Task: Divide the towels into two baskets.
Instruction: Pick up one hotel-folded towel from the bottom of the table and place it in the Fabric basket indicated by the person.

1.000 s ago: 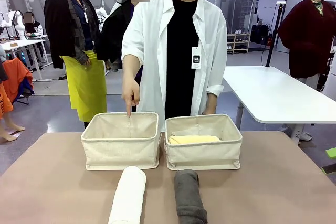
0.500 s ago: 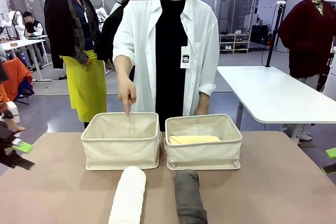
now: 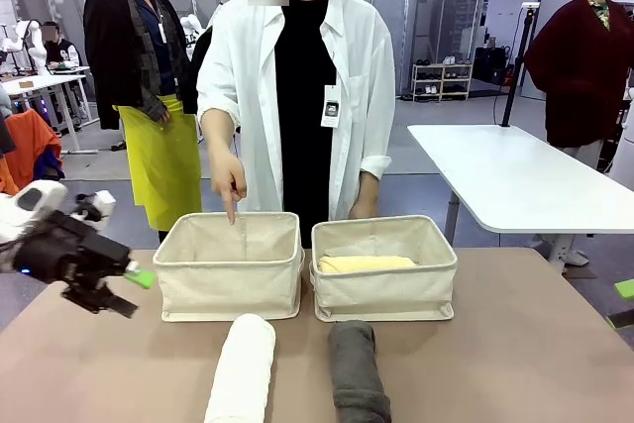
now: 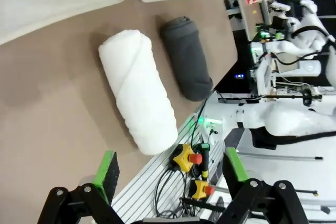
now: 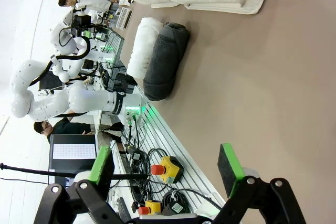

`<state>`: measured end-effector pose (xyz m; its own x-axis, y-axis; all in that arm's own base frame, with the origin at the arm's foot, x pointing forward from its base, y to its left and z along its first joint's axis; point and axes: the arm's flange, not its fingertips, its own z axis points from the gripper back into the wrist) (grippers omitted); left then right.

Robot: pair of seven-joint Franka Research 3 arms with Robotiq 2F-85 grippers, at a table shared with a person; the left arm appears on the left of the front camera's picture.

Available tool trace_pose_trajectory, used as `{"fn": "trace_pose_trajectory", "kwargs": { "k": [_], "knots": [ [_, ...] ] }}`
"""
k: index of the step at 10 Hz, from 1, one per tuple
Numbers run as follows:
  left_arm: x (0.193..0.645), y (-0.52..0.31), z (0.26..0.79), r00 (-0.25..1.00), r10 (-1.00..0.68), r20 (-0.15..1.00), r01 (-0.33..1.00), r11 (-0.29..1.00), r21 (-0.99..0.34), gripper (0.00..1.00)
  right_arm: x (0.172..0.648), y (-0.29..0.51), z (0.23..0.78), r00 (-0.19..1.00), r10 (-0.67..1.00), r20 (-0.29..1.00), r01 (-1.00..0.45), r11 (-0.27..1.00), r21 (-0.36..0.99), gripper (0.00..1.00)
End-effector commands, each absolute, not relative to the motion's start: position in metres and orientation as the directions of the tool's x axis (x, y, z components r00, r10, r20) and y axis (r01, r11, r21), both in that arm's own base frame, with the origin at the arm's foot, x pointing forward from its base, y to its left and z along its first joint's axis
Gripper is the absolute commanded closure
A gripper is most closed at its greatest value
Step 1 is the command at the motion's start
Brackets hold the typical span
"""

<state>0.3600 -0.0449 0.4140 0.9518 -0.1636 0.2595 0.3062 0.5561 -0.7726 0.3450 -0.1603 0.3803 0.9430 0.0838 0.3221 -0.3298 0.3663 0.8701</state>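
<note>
The left pincer (image 3: 131,292) hung released and bare beside the left cream canvas basket (image 3: 228,289); the right pincer (image 5: 164,162) was equally spread, holding nothing. The rolled white terry towel (image 3: 241,371) and rolled dark grey towel (image 3: 357,369) lay side by side on the brown table (image 3: 515,344) before the baskets; a pale yellow roll (image 3: 365,264) sat in the right basket (image 3: 384,294). A person's hand (image 3: 228,180) pointed over the left one. A shallow pinch might have unrolled the soft white towel; a low swing could have clipped the basket's wall.
</note>
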Motion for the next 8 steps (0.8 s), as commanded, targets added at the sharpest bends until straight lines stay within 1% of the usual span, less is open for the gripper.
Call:
{"fn": "trace_pose_trajectory", "kwargs": {
  "k": [1, 3, 5, 6, 7, 8],
  "knots": [
    [0.315, -0.094, 0.379, 0.957, -0.159, 0.243, 0.288, 0.620, -0.729, 0.00, 0.343, -0.158, 0.381, 0.944, 0.071, 0.322, -0.324, 0.375, 0.868, 0.00],
    [0.315, -0.118, 0.368, 0.958, -0.167, 0.233, 0.282, 0.687, -0.670, 0.00, 0.343, -0.158, 0.381, 0.944, 0.071, 0.322, -0.324, 0.375, 0.868, 0.00],
    [0.312, -0.124, 0.358, 0.959, -0.142, 0.244, 0.270, 0.713, -0.647, 0.00, 0.343, -0.158, 0.381, 0.944, 0.071, 0.322, -0.324, 0.375, 0.868, 0.00],
    [0.310, -0.119, 0.366, 0.941, -0.196, 0.276, 0.334, 0.673, -0.660, 0.00, 0.343, -0.158, 0.381, 0.944, 0.071, 0.322, -0.324, 0.375, 0.868, 0.00],
    [0.371, -0.129, 0.385, 0.953, -0.192, 0.233, 0.300, 0.696, -0.653, 0.00, 0.343, -0.158, 0.381, 0.944, 0.071, 0.322, -0.324, 0.375, 0.868, 0.00],
    [0.371, -0.129, 0.385, 0.953, -0.192, 0.233, 0.300, 0.696, -0.653, 0.00, 0.343, -0.158, 0.381, 0.944, 0.071, 0.322, -0.324, 0.375, 0.868, 0.00]
  ]
}}
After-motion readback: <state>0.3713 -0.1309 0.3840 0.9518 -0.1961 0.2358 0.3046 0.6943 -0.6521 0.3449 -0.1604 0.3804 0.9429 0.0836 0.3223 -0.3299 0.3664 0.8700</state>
